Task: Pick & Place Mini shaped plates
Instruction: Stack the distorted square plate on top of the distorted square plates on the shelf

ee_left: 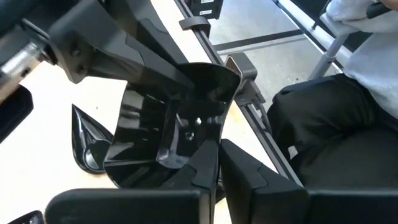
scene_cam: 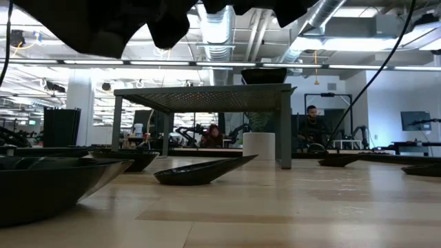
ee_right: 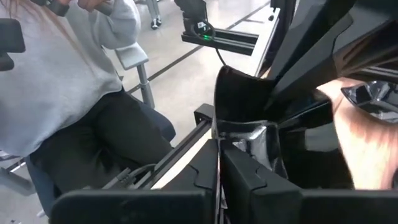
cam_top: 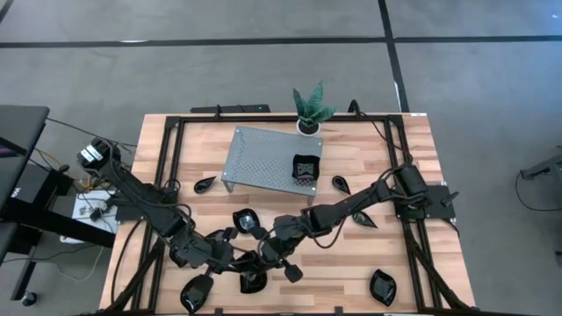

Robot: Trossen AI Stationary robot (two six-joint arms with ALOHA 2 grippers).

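High view: about ten black plates [cam_top: 383, 287], one plant [cam_top: 309, 107].

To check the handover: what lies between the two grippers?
In the high view, one black plate held by both the left gripper and right gripper.

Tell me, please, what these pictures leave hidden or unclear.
High view: the arms hide the held plate and how the left gripper and right gripper grip it.
Low view: top edge cuts off both grippers.
High view: the dish on the stand is too small to tell its shape.
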